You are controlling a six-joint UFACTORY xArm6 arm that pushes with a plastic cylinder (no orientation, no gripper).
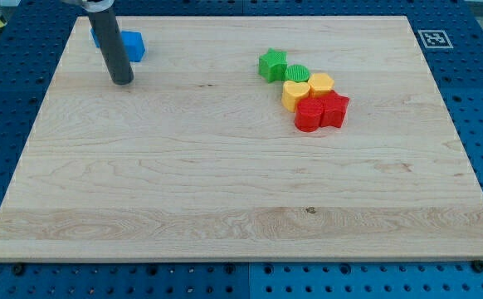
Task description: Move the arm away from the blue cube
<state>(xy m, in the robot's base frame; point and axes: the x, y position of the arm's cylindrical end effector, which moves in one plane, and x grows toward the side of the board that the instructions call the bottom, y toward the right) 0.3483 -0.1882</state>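
Now you see the rod standing nearly upright, my tip (122,80) bare on the board (225,199), holding nothing, just below the blue cube (130,45) near the board's top-left corner; the cube's long axis is unclear

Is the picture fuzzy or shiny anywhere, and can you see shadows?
Camera view: sharp and evenly lit, no glare on the wooden board; only faint shadows under the red blocks; my tip stands just below the blue cube, the rod hiding part of it.
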